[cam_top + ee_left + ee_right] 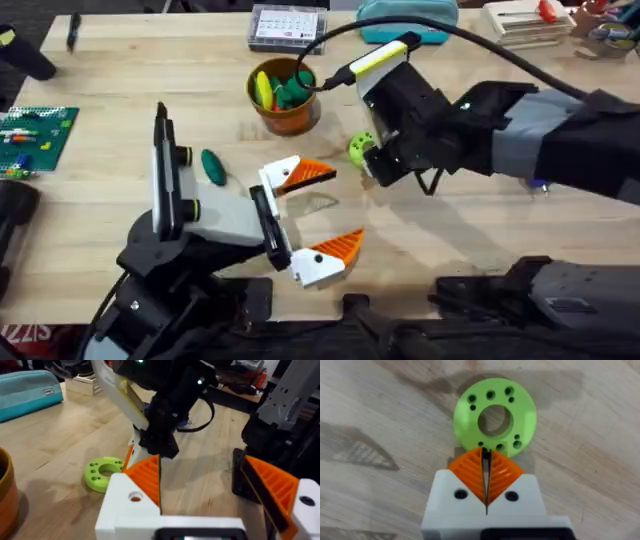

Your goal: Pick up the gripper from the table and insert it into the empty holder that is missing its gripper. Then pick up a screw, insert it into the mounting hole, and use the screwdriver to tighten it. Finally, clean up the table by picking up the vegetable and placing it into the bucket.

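Lime-green holder (495, 417) partly hidden behind right tool (485, 457), fingers pressed together; left tool (322, 211) spread.

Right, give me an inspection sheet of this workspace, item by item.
Surface: light wooden table, bare in the middle.
Job's things: lime-green holder lies flat on the wood; dark-green vegetable on the table; orange bucket already holds yellow and green toys.
Clutter: teal pouch, calendar card, green board at the left edge.
Grippers: left gripper open, empty; right gripper shut, tips at the holder's rim.
Cables: black cable arcs over the right arm.
Surroundings: boxes along the far edge.
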